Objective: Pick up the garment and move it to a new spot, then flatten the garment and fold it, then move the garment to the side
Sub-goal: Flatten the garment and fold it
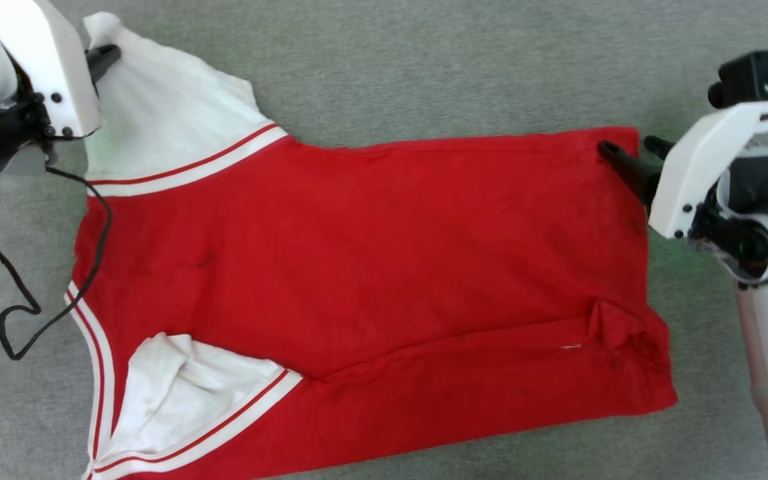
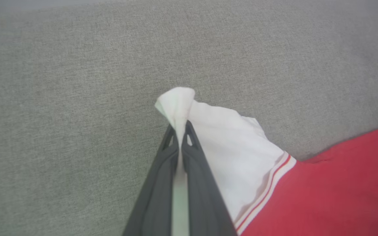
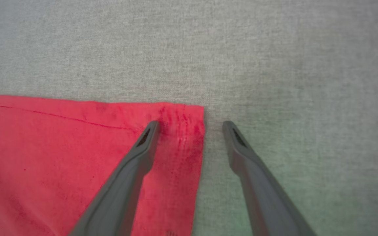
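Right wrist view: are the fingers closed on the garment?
No, the right gripper has its fingers apart, straddling a corner of the garment.

Kind of place unclear, plain grey woven fabric surface (image 1: 424, 60)

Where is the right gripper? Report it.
In the head view the right gripper sits open at the right, straddling the garment at its upper right corner: one finger over the cloth, one over the grey surface.

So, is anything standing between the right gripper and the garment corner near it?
Nothing visible. The right gripper is open astride a corner of the garment: one finger lies over the red cloth, the other over the grey surface.
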`<state>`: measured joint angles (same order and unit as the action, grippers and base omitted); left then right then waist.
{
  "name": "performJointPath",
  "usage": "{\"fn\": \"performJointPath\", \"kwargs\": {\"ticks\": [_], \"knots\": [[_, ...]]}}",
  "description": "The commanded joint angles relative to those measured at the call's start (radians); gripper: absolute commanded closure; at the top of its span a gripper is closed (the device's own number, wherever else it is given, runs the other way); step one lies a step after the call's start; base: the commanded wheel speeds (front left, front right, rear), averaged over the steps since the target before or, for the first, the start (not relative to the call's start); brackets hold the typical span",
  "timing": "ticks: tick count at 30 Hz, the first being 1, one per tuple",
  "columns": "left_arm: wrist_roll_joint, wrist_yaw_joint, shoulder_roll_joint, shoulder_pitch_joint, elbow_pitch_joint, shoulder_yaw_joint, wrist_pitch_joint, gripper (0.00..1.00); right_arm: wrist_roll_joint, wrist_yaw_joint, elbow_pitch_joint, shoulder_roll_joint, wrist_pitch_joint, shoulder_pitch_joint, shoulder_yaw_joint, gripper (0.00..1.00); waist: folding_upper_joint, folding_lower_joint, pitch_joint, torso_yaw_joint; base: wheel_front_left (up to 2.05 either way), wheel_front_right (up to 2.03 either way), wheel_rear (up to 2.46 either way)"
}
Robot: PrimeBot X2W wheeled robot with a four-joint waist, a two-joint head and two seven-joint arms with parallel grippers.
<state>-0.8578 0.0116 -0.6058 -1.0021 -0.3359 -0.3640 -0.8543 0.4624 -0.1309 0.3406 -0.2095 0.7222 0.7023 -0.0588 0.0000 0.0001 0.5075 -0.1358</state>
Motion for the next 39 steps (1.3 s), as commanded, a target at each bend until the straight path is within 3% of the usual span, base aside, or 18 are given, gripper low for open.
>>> {"fn": "performJointPath", "kwargs": {"ticks": [1,5,6,7,8,17,23,39], "knots": [[0.002,-0.001,0.003,-0.012,0.004,-0.001,0.005,1.00,-0.003,0.000,0.012,-0.001,0.006,0.012,-0.001,0.00,0.0000,-0.0001,0.010,0.011,0.00,0.00,0.00],[0.003,-0.011,0.007,-0.006,0.017,-0.006,0.018,1.00,-0.009,0.000,0.107,0.006,0.109,0.030,-0.041,0.00,0.0000,-0.0001,0.018,0.028,0.00,0.00,0.00],[0.005,-0.011,0.009,-0.002,0.018,-0.008,0.023,1.00,-0.012,0.000,0.127,0.010,0.139,0.028,-0.055,0.36,0.0000,-0.0001,0.018,0.030,0.00,0.00,0.00],[0.006,-0.013,0.010,0.000,0.018,-0.009,0.025,1.00,-0.011,0.000,0.142,0.014,0.164,0.024,-0.067,0.97,0.0000,-0.0001,0.018,0.032,0.00,0.00,0.00],[0.006,-0.016,0.012,0.005,0.017,-0.011,0.030,1.00,-0.010,0.000,0.152,0.016,0.184,0.023,-0.075,1.00,0.0000,-0.0001,0.016,0.035,0.00,0.00,0.00],[-0.018,-0.024,0.024,0.072,-0.005,0.020,0.119,1.00,-0.034,0.000,0.081,-0.026,0.117,0.063,-0.052,1.00,0.0000,-0.0001,-0.063,0.052,0.00,0.00,0.00],[-0.040,-0.032,0.028,0.177,0.014,0.042,0.193,1.00,-0.023,0.000,0.005,-0.042,0.049,0.003,0.003,1.00,0.0000,-0.0001,-0.166,0.077,0.00,0.00,0.00],[-0.102,0.060,0.079,0.707,0.187,0.102,0.412,1.00,0.010,0.000,-0.097,0.030,-0.025,-0.392,0.169,1.00,0.0000,-0.0001,-0.361,0.129,0.00,0.00,0.00]]}}
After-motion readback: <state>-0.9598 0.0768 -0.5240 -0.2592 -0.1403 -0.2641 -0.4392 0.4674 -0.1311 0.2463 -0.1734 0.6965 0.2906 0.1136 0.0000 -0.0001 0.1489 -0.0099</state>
